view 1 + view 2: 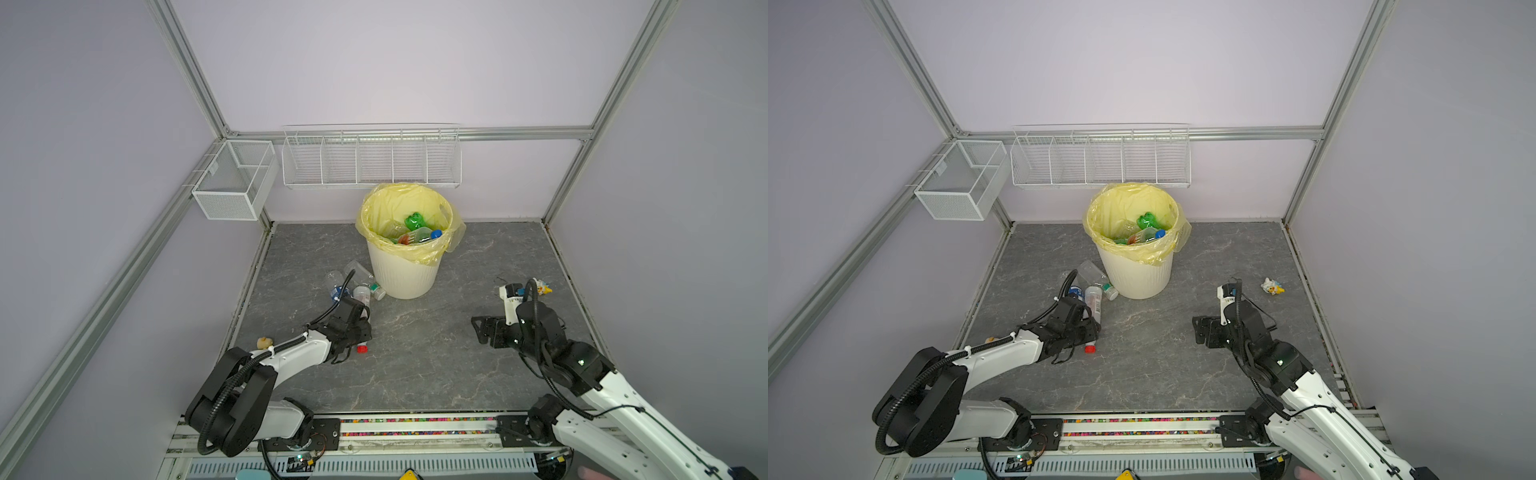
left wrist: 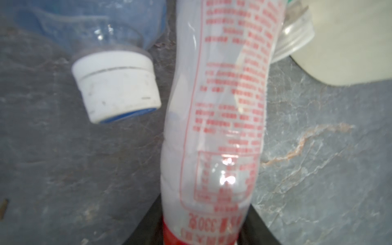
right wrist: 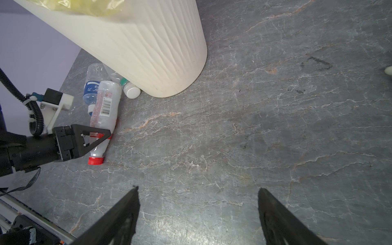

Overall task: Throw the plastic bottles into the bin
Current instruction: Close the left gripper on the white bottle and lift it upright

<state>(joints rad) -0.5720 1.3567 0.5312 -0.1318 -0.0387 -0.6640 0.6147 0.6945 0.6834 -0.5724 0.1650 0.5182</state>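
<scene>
- Left arm [image 1: 299, 353]: based at the near left, elbow folded back, white forearm stretching far and to the right, low over the floor.
- Left gripper [image 3: 95, 135]: wrist tipped down, jaws pressed in on both sides of a red-capped bottle [image 3: 104, 110], just above its neck.
- Right arm [image 1: 615, 399]: rising from the near right corner, forearm angled far and to the left, wrist bent.
- Right gripper [image 3: 197, 188]: pointing left toward the middle, jaws spread wide, well apart from the left gripper.
</scene>
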